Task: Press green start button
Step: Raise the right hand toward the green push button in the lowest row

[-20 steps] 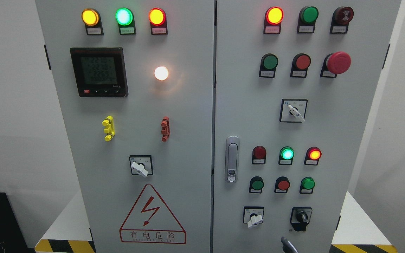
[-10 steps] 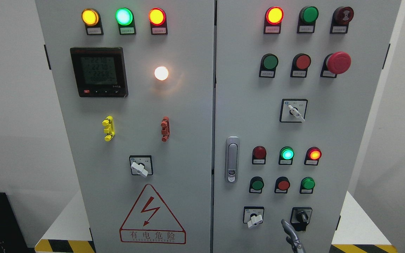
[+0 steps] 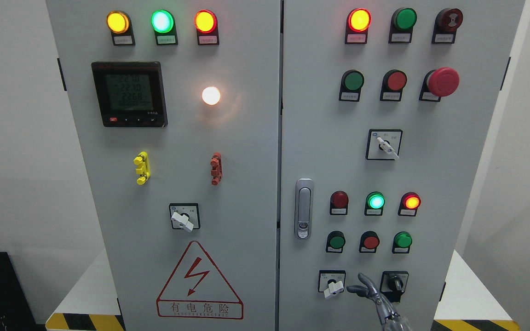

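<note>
On the grey cabinet's right door point(image 3: 430, 174), a low row holds a dark green button point(image 3: 337, 241), a red button point(image 3: 371, 241) and a brighter green button point(image 3: 403, 239). Another green button point(image 3: 353, 81) sits higher up. My right hand point(image 3: 358, 282) rises from the bottom edge, below that low row, between a white rotary switch point(image 3: 332, 285) and a black selector knob point(image 3: 394, 283). One finger points up and another point(image 3: 352, 289) points left, holding nothing. It touches no button. My left hand is out of sight.
A lit green lamp point(image 3: 376, 201) glows between two red lamps. A red mushroom stop button point(image 3: 442, 82) protrudes at upper right. A door handle point(image 3: 303, 208) stands beside the seam. The left door carries a meter point(image 3: 129, 94) and a warning triangle point(image 3: 199, 282).
My right hand has risen from the bottom edge, up and slightly left, and its fingers now spread beside the white rotary switch. The panel lights are unchanged.
</note>
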### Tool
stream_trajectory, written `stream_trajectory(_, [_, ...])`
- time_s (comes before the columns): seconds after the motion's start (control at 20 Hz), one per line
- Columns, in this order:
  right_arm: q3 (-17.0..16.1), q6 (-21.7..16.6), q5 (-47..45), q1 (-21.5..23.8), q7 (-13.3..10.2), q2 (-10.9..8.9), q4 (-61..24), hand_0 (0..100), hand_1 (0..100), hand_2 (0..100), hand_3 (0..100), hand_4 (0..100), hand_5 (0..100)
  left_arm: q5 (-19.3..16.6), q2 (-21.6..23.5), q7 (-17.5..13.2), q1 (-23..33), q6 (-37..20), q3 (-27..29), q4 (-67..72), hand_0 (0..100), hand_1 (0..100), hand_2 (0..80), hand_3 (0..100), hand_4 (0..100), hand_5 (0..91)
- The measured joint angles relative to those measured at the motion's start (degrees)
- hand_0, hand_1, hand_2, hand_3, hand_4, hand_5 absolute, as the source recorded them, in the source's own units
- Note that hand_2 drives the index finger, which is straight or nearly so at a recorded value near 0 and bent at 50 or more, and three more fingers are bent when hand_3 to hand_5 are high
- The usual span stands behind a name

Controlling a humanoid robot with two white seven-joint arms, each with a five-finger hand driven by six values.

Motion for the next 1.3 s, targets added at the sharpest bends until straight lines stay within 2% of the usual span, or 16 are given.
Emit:
stream_trajectory(0.2, [-1.1, 0.0, 6.97, -1.51, -1.94, 0.05, 0.54, 39, 30, 0, 51, 55, 50, 0.0, 0.0, 0.0, 0.0, -0.28, 0.0, 0.0, 12, 56, 0.0, 0, 0, 0.0])
stream_trajectory(0.55, [-1.93, -0.01, 17.03, -2.84, -4.51, 0.11, 0.59, 43, 31, 0, 52, 60, 61, 0.0, 0.0, 0.0, 0.0, -0.37, 0.0, 0.0, 12, 56, 0.0, 0, 0, 0.0])
stream_trajectory(0.85, [-1.5, 1.31, 23.17, -4.16, -4.89, 0.16, 0.27, 45, 33, 0, 54, 61, 63, 0.0, 0.0, 0.0, 0.0, -0.39, 0.0, 0.0, 12, 56, 0.0, 0, 0, 0.0])
stream_trajectory(1.3, [-0.25, 4.3, 27.27, -6.1, -4.91, 0.19, 0.17, 46, 33, 0, 55, 62, 63, 0.0, 0.0, 0.0, 0.0, -0.39, 0.0, 0.0, 12, 56, 0.0, 0, 0, 0.0])
